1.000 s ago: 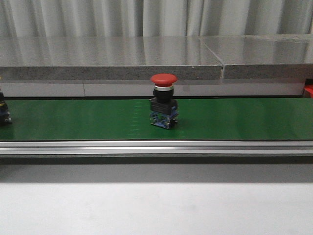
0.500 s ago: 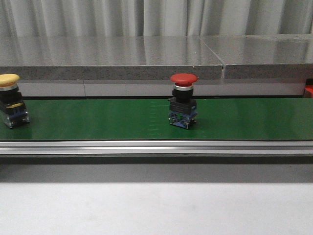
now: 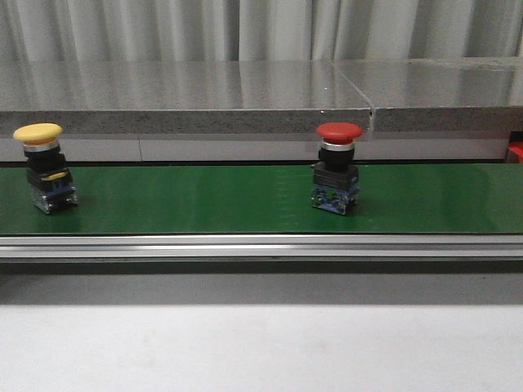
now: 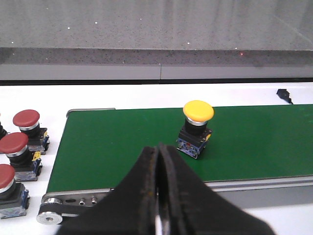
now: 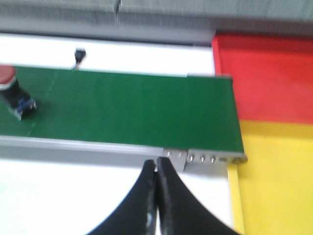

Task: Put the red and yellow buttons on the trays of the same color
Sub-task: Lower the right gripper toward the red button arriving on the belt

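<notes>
Two buttons stand upright on the green belt point(image 3: 204, 200): a yellow button point(image 3: 45, 167) near its left end and a red button point(image 3: 337, 177) right of the middle, well apart from each other. The left tool has already set both on the belt, which is carrying them right, toward the right tool.

Both tools hang above the near edge of the belt with their fingers pressed together and nothing between them: the left tool point(image 4: 159, 196) just short of the yellow button, the right tool point(image 5: 156, 196) by the belt's right end. Beyond that end lie the red tray point(image 5: 264, 78) and the yellow tray point(image 5: 279, 176), side by side. Three more red buttons point(image 4: 22, 152) wait on the tabletop off the belt's left end (only the left wrist view shows them).

Next, I judge, the right tool must spread its fingers, come down around the red button's black body, close, lift, and carry it to the red tray.
</notes>
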Robot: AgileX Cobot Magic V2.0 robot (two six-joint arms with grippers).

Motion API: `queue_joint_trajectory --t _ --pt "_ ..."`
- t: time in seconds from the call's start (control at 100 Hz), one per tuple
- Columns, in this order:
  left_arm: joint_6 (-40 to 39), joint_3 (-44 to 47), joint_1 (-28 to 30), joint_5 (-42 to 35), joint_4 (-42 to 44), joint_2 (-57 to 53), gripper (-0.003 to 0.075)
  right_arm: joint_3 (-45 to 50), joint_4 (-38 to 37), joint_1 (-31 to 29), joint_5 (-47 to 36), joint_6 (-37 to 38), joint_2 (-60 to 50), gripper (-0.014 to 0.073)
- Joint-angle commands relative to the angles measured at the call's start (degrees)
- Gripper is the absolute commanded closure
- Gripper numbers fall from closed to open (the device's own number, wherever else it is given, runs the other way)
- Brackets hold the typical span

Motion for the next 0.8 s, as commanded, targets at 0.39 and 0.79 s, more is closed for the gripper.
queue_joint_trajectory --t 0.39,0.79 --pt "0.0 -1.6 -0.4 -4.4 -0.5 0.3 0.0739 -10.3 1.3 -0.1 -2.5 -0.1 19.2 0.0603" --pt "0.0 -1.6 -0.4 -4.4 -0.5 0.3 0.0739 -10.3 2.2 -0.1 -0.5 -1.3 21.6 -0.0051"
